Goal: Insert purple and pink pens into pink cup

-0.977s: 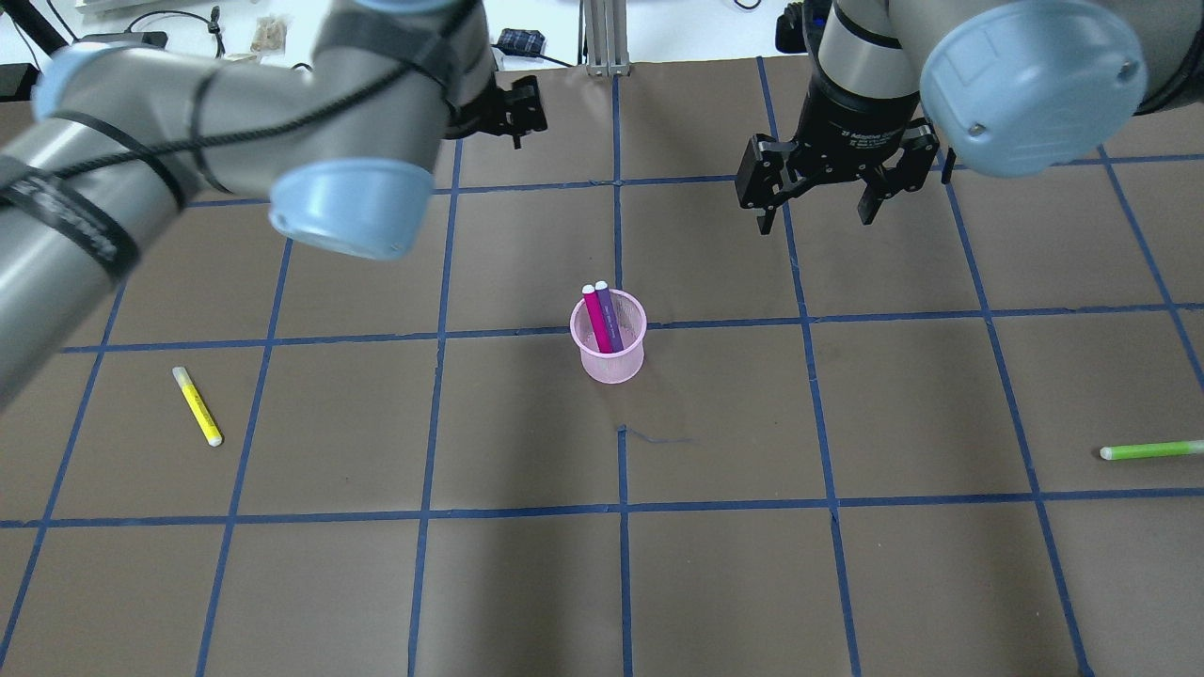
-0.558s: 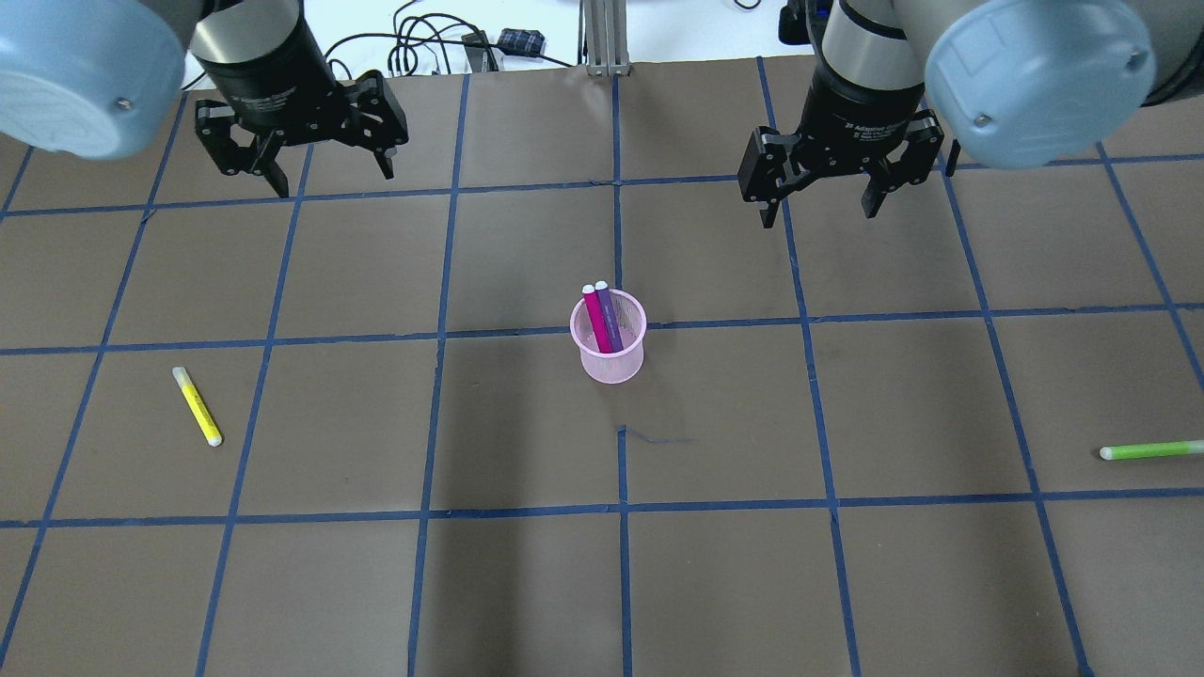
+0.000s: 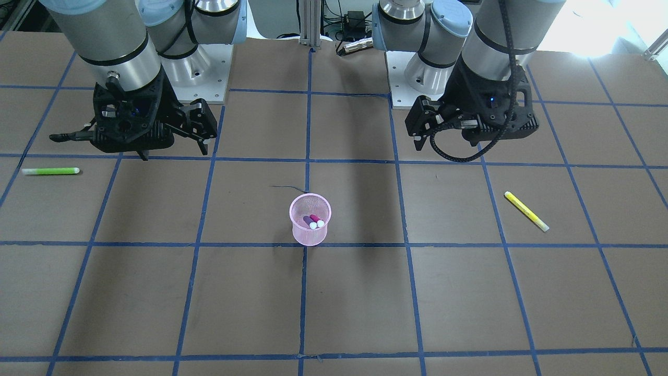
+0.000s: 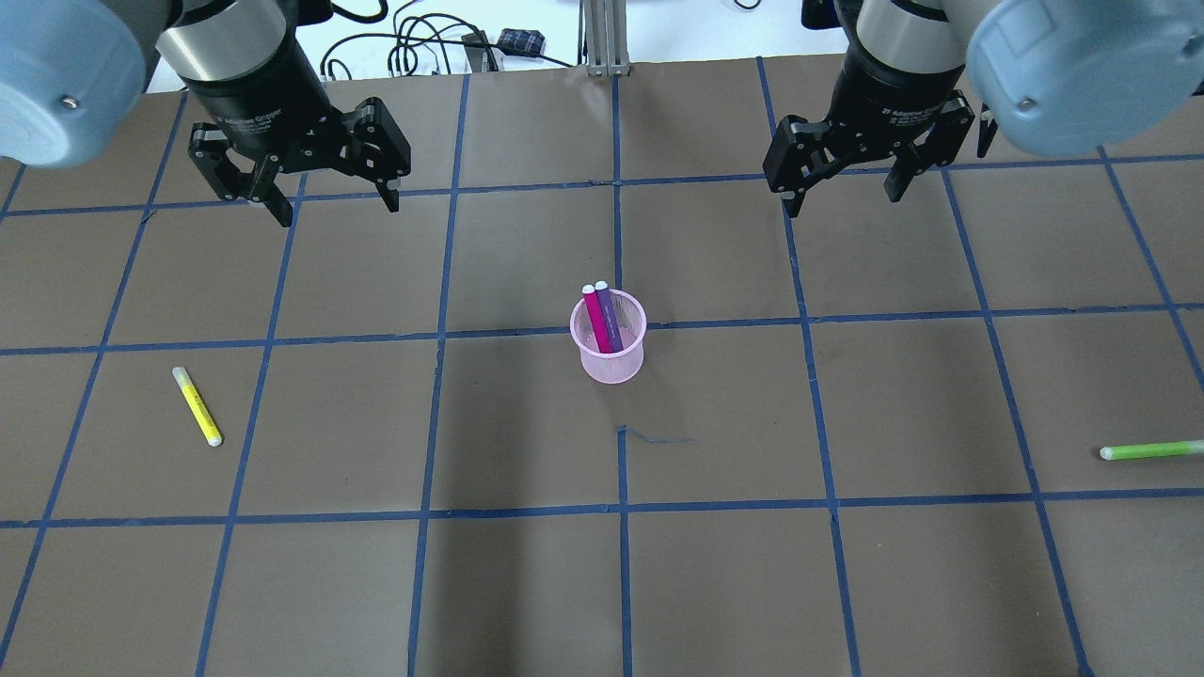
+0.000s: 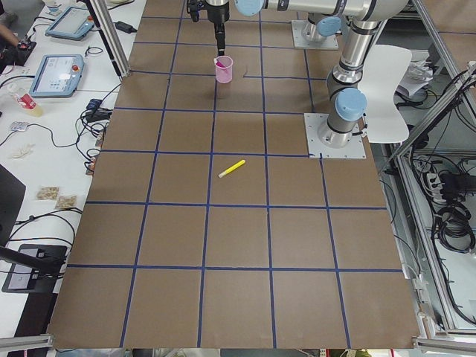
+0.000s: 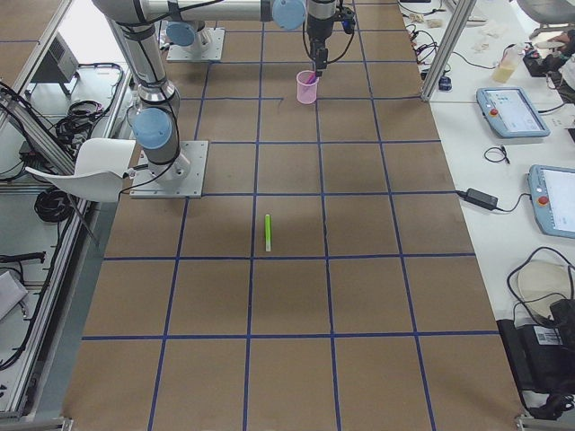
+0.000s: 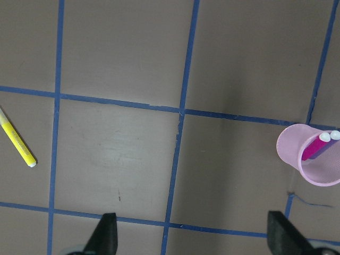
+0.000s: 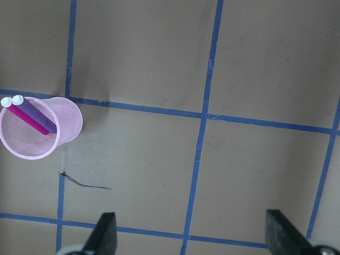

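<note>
The pink mesh cup [image 4: 611, 365] stands upright at the table's middle. The pink pen [image 4: 594, 322] and the purple pen [image 4: 608, 318] stand inside it, leaning on the rim with white caps up. They also show in the front view, the pink pen [image 3: 316, 219] beside the purple pen [image 3: 308, 221] inside the cup [image 3: 310, 236]. My left gripper [image 4: 336, 209] is open and empty, hovering back left of the cup. My right gripper [image 4: 842, 200] is open and empty, hovering back right of it. Both wrist views show the cup [image 7: 296, 154] [image 8: 68, 123] off to one side.
A yellow highlighter [image 4: 198, 406] lies on the table at the left. A green highlighter [image 4: 1149, 450] lies at the far right edge. Brown paper with blue tape grid lines [image 4: 621, 512] covers the table.
My left arm swung back from across the view, and its open gripper now hangs at the back left. My right gripper shifted slightly back and right. Cup and pens have not moved.
</note>
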You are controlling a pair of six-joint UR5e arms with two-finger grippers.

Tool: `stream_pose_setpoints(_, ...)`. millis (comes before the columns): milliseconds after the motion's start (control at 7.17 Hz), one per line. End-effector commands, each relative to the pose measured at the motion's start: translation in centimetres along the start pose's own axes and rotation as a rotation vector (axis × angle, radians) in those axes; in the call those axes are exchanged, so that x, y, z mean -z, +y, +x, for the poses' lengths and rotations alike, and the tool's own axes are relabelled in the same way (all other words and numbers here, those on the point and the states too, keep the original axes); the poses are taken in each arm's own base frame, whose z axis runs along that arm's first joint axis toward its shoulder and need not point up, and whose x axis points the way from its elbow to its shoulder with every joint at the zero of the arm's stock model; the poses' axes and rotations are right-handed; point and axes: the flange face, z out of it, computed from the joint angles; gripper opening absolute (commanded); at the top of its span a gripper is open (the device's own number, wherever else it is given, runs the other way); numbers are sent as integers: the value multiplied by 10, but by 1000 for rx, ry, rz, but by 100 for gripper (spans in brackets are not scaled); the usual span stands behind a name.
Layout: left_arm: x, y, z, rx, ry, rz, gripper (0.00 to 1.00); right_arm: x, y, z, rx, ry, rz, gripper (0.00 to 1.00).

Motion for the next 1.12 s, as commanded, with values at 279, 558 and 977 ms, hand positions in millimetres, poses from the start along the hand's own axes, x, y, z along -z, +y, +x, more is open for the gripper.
stream_pose_setpoints(279,0,0,1,3,4,5,100,0,2,0,1,-5,-5,100)
stream_pose_setpoints(558,1,0,1,3,4,7,100,-3,3,-1,-1,-8,-11,100)
stream_pose_setpoints(977,1,0,1,4,2,7,100,-4,3,-1,-3,-10,-14,100)
